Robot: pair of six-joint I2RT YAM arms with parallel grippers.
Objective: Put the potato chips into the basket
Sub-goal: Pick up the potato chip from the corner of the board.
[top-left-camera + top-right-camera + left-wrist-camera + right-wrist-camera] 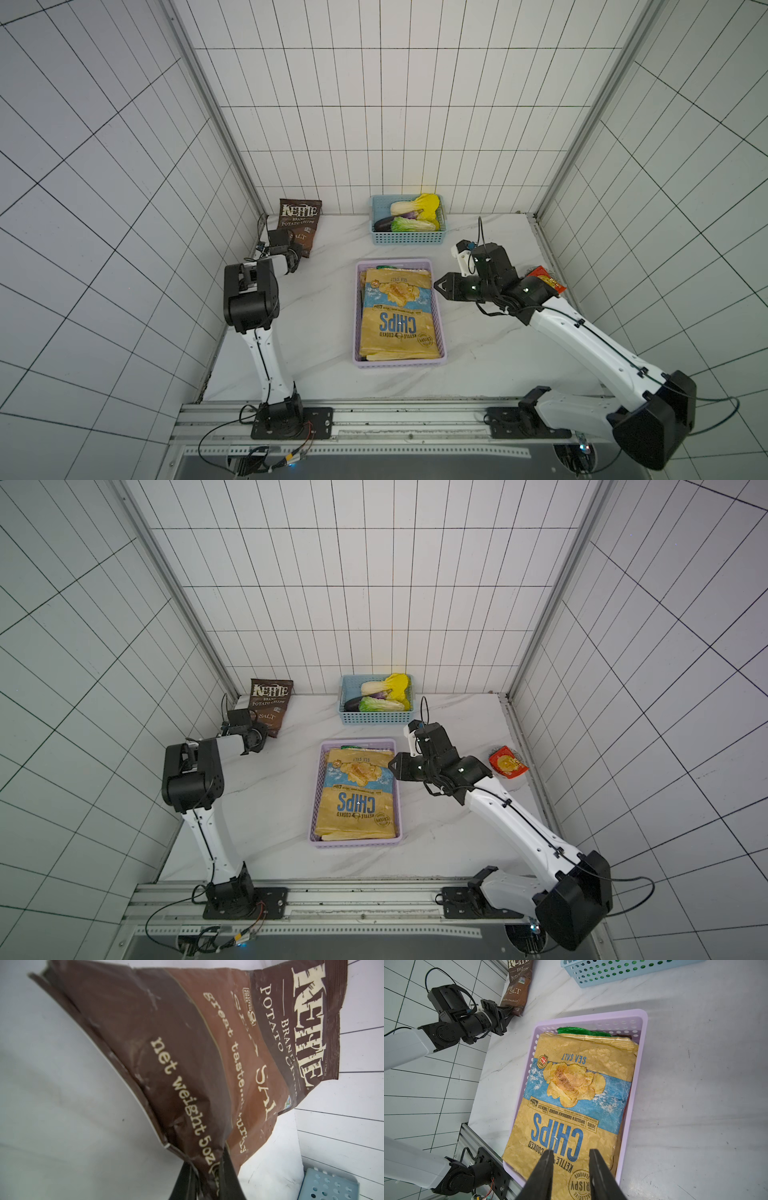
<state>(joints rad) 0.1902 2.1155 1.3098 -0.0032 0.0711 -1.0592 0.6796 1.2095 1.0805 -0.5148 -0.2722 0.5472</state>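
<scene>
At left hand (pixel 302 254), "KETTLE" bag (pixel 300 218)

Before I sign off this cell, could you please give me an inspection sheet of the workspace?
Surface: white marble-look tabletop, scuffed.
Job's things: Kettle bag leans on the back wall; tan CHIPS bag tops a stack in the lilac basket.
Clutter: light blue basket of toy vegetables; red packet by the right arm.
Grippers: left gripper shut on the Kettle bag's corner; right gripper open, empty, at the lilac basket's edge.
Cables: black cable loops at both wrists; wires at the left base.
Surroundings: white tiled walls.
</scene>
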